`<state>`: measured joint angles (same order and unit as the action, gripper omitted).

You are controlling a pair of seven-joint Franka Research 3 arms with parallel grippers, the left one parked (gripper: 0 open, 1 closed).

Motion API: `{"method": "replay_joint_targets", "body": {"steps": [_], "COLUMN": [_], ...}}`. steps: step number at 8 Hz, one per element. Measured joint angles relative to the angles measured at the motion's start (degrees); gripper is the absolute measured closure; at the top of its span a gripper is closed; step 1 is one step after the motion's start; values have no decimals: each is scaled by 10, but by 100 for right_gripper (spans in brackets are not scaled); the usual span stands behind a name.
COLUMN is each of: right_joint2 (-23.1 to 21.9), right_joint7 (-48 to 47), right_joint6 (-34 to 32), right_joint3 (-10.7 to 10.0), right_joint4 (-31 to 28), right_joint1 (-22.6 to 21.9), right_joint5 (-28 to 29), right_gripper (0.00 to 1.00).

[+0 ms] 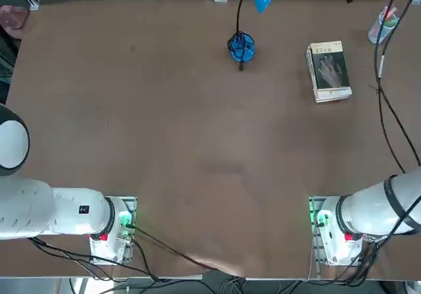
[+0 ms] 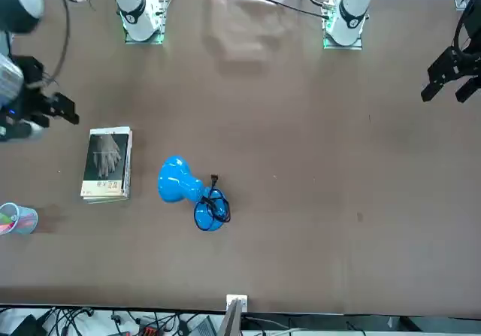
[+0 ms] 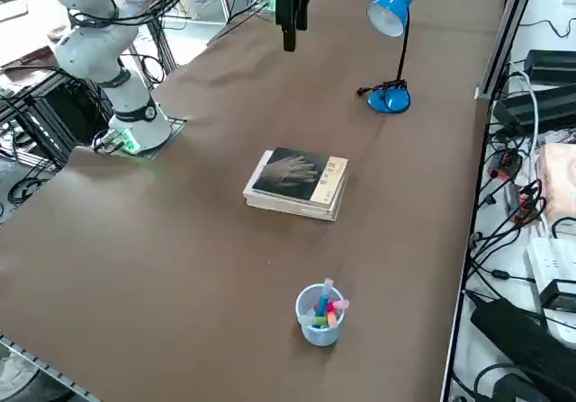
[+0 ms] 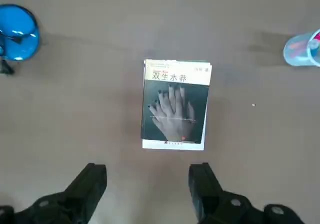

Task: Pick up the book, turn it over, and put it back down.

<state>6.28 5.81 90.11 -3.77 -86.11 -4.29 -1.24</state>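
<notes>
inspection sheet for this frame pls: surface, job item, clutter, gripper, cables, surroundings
Surface: brown table, bare in the middle.
Job's things: book lying flat, grey face with pale hand picture up, apart from everything else.
Clutter: blue desk lamp on its round base; clear cup of coloured markers.
Grippers: right gripper open, above the table, short of the book, holding nothing.
Cables: lamp cord coiled on the lamp base; black cables crossing the table edge near the right arm.
Surroundings: power strips and cable bundles beside the table.
</notes>
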Motion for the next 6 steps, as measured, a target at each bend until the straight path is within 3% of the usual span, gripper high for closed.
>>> {"method": "replay_joint_targets", "body": {"steps": [2,6], "right_joint2": [-41,-120], "right_joint7": [0,5], "right_joint6": [-22,-31], "right_joint3": [8,17], "right_joint4": [-5,-80], "right_joint1": [9,31], "right_joint5": [3,4], "right_gripper": [0,0]}}
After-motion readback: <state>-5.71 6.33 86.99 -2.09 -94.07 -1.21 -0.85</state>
